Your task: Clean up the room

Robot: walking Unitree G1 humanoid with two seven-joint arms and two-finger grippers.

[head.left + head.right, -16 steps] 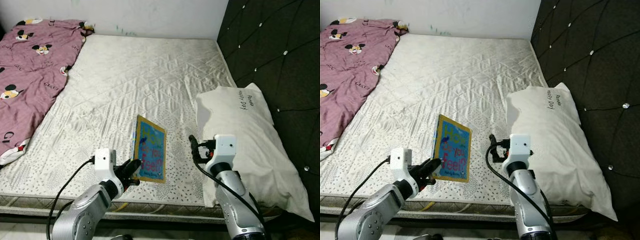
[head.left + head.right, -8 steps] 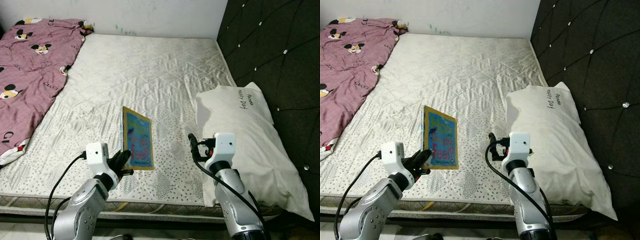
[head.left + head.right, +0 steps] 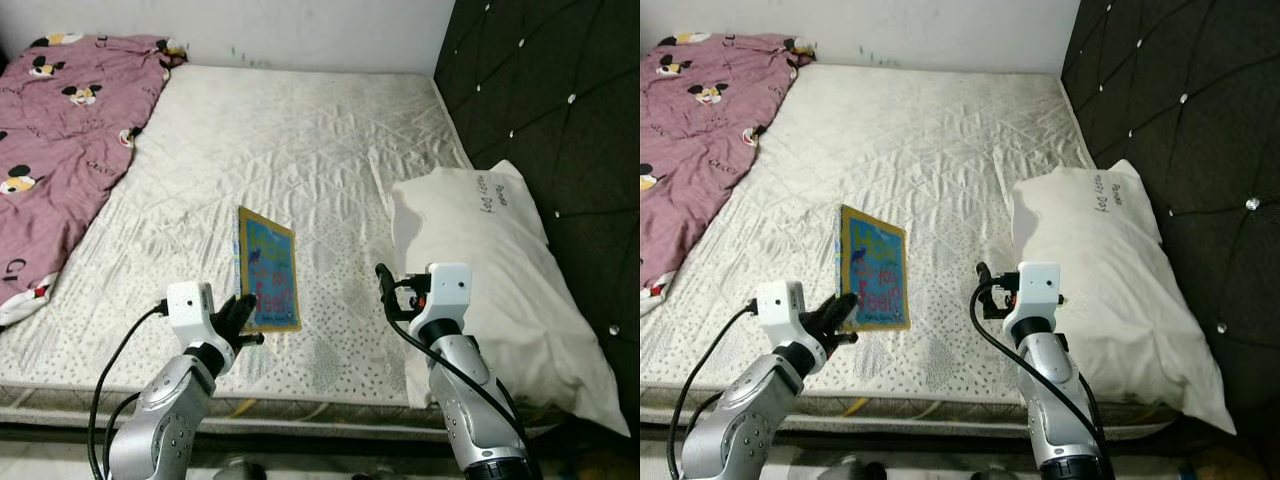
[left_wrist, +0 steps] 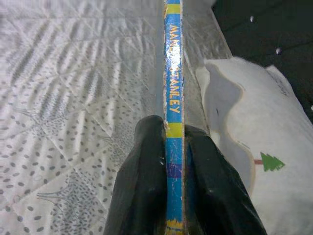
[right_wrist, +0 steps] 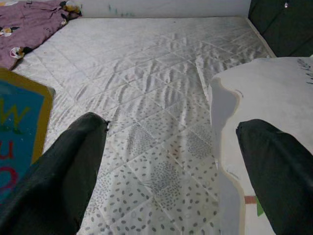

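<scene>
White quilted mattress (image 3: 290, 140) carries everything: left gripper (image 3: 238, 318) clamped on one upright blue book (image 3: 268, 270) near the front edge; right gripper (image 5: 171, 166), fingers spread, beside one white pillow (image 3: 500, 270); one pink blanket (image 3: 60, 130) far left.

left tool (image 4: 173, 147) clamped on blue book's spine (image 4: 172, 88); pillow (image 4: 254, 147) beyond

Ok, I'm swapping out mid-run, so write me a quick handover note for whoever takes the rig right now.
Left gripper: jaws shut on the thin blue picture book with a yellow border, held upright by its spine above the white quilted mattress.
Right gripper: jaws open, empty, hovering beside the white pillow.
Pink cartoon-print blanket lies rumpled on the bed's left side.
Done: book picked up.
Left: put the book away, probably tidy blanket and pillow.
</scene>
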